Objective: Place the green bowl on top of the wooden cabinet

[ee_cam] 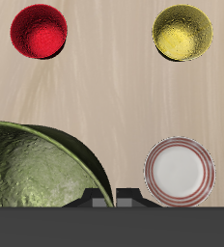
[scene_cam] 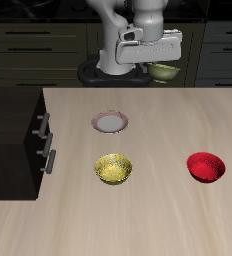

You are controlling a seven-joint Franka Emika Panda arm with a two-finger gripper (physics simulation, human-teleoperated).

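Wrist view is showing the gripper pinching the green bowl high up.

exterior: front + above, wide, faces robot base
wrist: looks straight down at table, closer
shared: plate, yellow bowl, red bowl

yellow bowl, red bowl, striped plate on table

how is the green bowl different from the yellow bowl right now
The small olive-green speckled bowl is held up at the tool, far back by the robot's base; the yellow-gold speckled bowl sits on the light wooden table, nearer its front edge. The green one is darker; the yellow one looks glossier. Both are round and similar in size.
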